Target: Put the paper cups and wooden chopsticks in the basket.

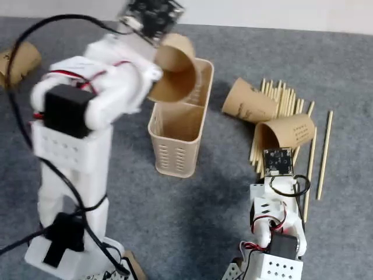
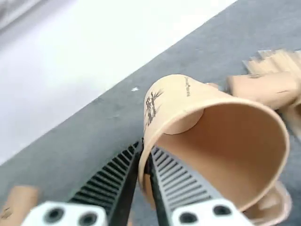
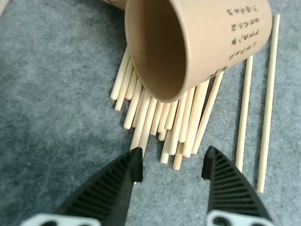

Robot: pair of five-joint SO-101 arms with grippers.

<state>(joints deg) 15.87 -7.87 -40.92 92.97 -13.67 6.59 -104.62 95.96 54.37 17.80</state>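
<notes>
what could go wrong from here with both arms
1. The left end effector pinches just the wall of a paper cup, which hangs sideways over the far end of the basket; released like this, it may catch the rim and tumble out.
2. The right end effector is open above chopsticks with a second cup lying on them; grabbing sticks could roll that cup or scatter the pile.

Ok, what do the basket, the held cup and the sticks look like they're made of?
Basket: probably moulded plastic, matte beige, with slotted walls. Cup: brown paper, matte, thin-walled, printed marks. Chopsticks: pale bare wood, possibly bamboo, no sheen.
</notes>
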